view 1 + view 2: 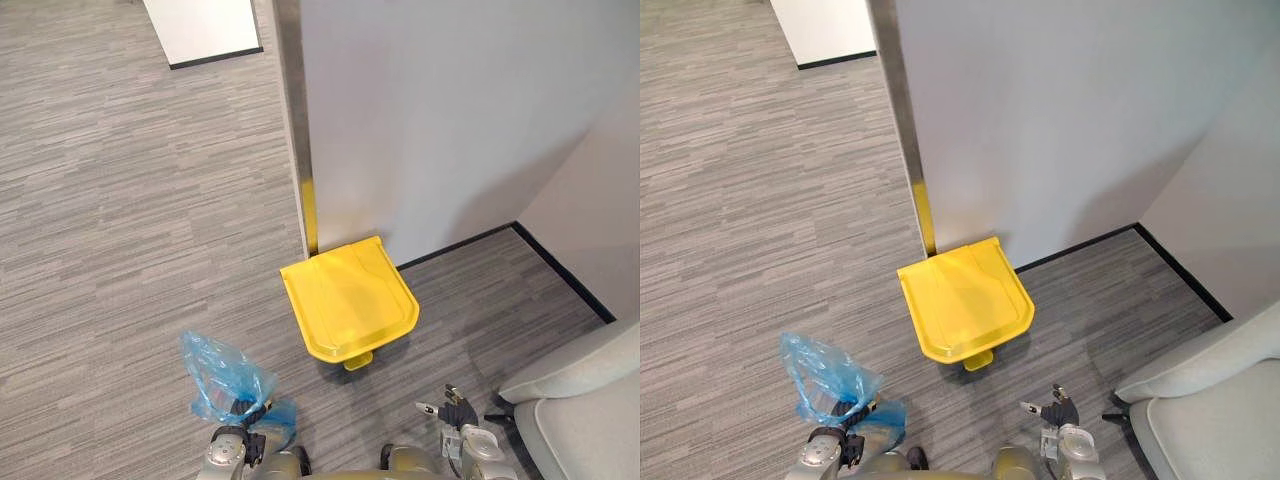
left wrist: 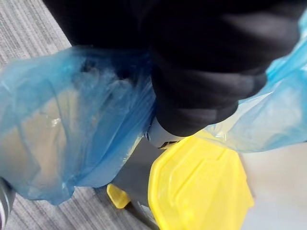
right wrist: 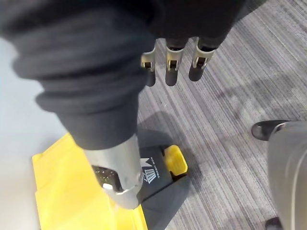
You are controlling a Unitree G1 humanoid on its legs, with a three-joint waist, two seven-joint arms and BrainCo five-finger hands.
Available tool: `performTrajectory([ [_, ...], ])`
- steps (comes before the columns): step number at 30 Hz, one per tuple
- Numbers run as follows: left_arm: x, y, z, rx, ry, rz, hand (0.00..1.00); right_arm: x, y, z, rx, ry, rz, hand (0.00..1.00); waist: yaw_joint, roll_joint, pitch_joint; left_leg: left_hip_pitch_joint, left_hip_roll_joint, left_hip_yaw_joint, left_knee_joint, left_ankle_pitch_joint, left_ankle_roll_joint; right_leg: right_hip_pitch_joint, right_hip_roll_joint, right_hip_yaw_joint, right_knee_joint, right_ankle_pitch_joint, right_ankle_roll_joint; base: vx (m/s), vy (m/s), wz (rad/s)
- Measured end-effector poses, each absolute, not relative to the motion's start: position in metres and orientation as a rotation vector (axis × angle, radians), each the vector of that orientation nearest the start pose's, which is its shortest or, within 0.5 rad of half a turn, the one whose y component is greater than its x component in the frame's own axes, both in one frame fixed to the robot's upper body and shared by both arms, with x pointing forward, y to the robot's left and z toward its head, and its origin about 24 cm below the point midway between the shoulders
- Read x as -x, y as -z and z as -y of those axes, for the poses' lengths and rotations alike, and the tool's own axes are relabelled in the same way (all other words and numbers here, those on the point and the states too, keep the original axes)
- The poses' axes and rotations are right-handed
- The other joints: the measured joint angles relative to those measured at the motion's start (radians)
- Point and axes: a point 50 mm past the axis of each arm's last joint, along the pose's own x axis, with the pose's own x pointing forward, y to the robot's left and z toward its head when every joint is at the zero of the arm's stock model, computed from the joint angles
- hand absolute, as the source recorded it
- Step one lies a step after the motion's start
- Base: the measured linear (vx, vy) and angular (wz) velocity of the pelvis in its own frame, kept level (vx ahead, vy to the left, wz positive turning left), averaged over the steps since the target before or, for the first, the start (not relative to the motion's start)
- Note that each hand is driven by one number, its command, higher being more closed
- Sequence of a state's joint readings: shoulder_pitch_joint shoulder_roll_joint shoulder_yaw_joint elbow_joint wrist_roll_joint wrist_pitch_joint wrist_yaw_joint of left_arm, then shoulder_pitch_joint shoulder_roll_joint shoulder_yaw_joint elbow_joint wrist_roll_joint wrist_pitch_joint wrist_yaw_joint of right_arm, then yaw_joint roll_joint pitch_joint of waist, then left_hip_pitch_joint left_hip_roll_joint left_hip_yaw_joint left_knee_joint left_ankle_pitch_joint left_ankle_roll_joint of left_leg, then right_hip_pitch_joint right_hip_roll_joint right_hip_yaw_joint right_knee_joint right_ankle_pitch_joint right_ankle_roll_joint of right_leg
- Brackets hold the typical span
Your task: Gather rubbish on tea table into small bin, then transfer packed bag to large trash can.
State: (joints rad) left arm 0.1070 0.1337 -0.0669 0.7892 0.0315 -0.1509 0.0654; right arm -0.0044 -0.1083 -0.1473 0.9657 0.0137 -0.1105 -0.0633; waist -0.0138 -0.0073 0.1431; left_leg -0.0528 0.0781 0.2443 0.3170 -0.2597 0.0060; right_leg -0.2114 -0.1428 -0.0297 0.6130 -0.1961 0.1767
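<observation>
While its left hand [image 1: 246, 414] clutches the blue bag [image 1: 214, 368], the right hand [image 3: 171, 61] hangs slack-fingered, empty.

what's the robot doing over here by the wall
The robot stands facing a large trash can with a yellow lid, set on the carpet against the wall. Its left hand grips a crumpled blue bag, held to the left of the can and short of it. The right hand hangs empty with relaxed fingers on the other side. The lid is closed and the yellow pedal untouched, so the bag has not gone in yet.
</observation>
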Motion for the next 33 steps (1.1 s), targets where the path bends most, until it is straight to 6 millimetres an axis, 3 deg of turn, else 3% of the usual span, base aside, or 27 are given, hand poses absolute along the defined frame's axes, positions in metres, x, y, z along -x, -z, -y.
performTrajectory([
  [1, -0.149, 0.124, -0.191, -0.198, -0.043, -0.736, 1.00, -0.153, 0.134, 0.213, 0.054, 0.246, -0.837, 0.00, 0.000, 0.001, 0.013, 0.016, 0.001, -0.004, 0.017, -0.011, 0.007, -0.044, 0.000, 0.001, 0.097, 0.020, 0.023, 0.12, 0.079, 0.04],
  [3, -0.153, 0.122, -0.192, -0.204, -0.042, -0.725, 1.00, -0.153, 0.134, 0.211, 0.051, 0.241, -0.836, 0.00, 0.005, 0.009, 0.040, 0.045, 0.030, -0.007, 0.118, -0.095, 0.012, -0.113, 0.033, 0.006, 0.152, -0.052, -0.034, 0.19, 0.054, -0.04],
  [5, -0.159, 0.119, -0.197, -0.223, -0.044, -0.712, 1.00, -0.156, 0.130, 0.209, 0.047, 0.242, -0.806, 0.00, 0.002, -0.001, 0.052, 0.069, 0.043, -0.009, 0.179, -0.147, 0.012, -0.172, 0.053, 0.003, 0.095, -0.048, -0.035, 0.19, -0.030, 0.13],
  [7, -0.179, 0.111, -0.194, -0.229, -0.030, -0.663, 1.00, -0.158, 0.125, 0.214, 0.042, 0.267, -0.773, 0.00, -0.002, -0.010, 0.079, 0.101, 0.047, -0.035, 0.250, -0.204, -0.012, -0.212, 0.069, -0.003, -0.140, 0.042, -0.029, 0.32, -0.109, 0.48],
  [8, -0.183, 0.108, -0.194, -0.226, -0.033, -0.649, 1.00, -0.157, 0.125, 0.215, 0.038, 0.273, -0.774, 0.00, -0.001, -0.013, 0.088, 0.107, 0.045, -0.046, 0.265, -0.217, -0.026, -0.193, 0.078, -0.007, -0.179, 0.066, -0.001, 0.38, -0.103, 0.63],
  [9, -0.190, 0.106, -0.182, -0.194, -0.024, -0.626, 1.00, -0.155, 0.125, 0.222, 0.032, 0.306, -0.775, 0.00, -0.003, 0.018, 0.105, 0.135, 0.063, -0.077, 0.274, -0.235, -0.050, -0.145, 0.086, -0.027, -0.192, 0.122, -0.009, 0.32, -0.056, 0.39],
  [10, -0.192, 0.103, -0.179, -0.187, -0.017, -0.609, 1.00, -0.157, 0.123, 0.224, 0.023, 0.322, -0.765, 0.00, 0.001, 0.030, 0.113, 0.141, 0.066, -0.080, 0.263, -0.225, -0.062, -0.145, 0.088, -0.031, -0.175, 0.100, -0.013, 0.29, -0.035, 0.39],
  [12, -0.198, 0.099, -0.177, -0.185, -0.013, -0.582, 1.00, -0.154, 0.124, 0.223, -0.005, 0.352, -0.765, 0.00, 0.000, 0.019, 0.125, 0.181, 0.042, -0.092, 0.213, -0.202, -0.077, -0.157, 0.056, -0.031, -0.089, 0.065, -0.048, 0.22, -0.097, 0.43],
  [14, -0.200, 0.097, -0.177, -0.182, -0.014, -0.576, 1.00, -0.141, 0.128, 0.224, -0.021, 0.373, -0.794, 0.00, 0.003, 0.022, 0.122, 0.217, 0.045, -0.109, 0.197, -0.202, -0.077, -0.159, 0.035, -0.053, 0.006, -0.020, -0.061, 0.22, -0.166, 0.42],
  [16, -0.202, 0.096, -0.177, -0.182, -0.015, -0.569, 1.00, -0.140, 0.128, 0.222, -0.033, 0.374, -0.797, 0.00, 0.003, 0.029, 0.120, 0.225, 0.061, -0.140, 0.166, -0.227, -0.059, -0.169, 0.041, -0.074, 0.033, -0.057, -0.075, 0.13, -0.134, 0.18],
  [17, -0.205, 0.095, -0.177, -0.178, -0.014, -0.563, 1.00, -0.140, 0.128, 0.221, -0.054, 0.392, -0.791, 0.00, 0.003, 0.031, 0.120, 0.227, 0.066, -0.158, 0.150, -0.245, -0.084, -0.175, 0.049, -0.092, 0.045, -0.066, -0.080, 0.07, -0.163, 0.10],
  [22, -0.201, 0.098, -0.169, -0.155, 0.001, -0.577, 1.00, -0.128, 0.133, 0.218, -0.090, 0.416, -0.821, 0.00, -0.001, 0.030, 0.083, 0.238, 0.113, -0.161, 0.089, -0.224, -0.119, -0.160, 0.075, -0.132, -0.007, -0.048, -0.091, 0.01, -0.125, 0.06],
  [29, -0.185, 0.109, -0.172, -0.154, -0.009, -0.637, 1.00, -0.116, 0.139, 0.218, -0.136, 0.446, -0.855, 0.00, -0.009, 0.033, 0.020, 0.224, 0.129, -0.189, -0.018, -0.149, -0.144, -0.161, 0.097, -0.167, -0.090, -0.009, -0.106, -0.01, -0.075, 0.11],
  [33, -0.182, 0.110, -0.170, -0.177, 0.023, -0.644, 1.00, -0.131, 0.136, 0.206, -0.109, 0.356, -0.830, 0.00, -0.006, 0.034, 0.014, 0.205, 0.127, -0.196, -0.040, -0.130, -0.148, -0.175, 0.095, -0.171, -0.106, -0.001, -0.103, -0.04, -0.028, 0.07],
])
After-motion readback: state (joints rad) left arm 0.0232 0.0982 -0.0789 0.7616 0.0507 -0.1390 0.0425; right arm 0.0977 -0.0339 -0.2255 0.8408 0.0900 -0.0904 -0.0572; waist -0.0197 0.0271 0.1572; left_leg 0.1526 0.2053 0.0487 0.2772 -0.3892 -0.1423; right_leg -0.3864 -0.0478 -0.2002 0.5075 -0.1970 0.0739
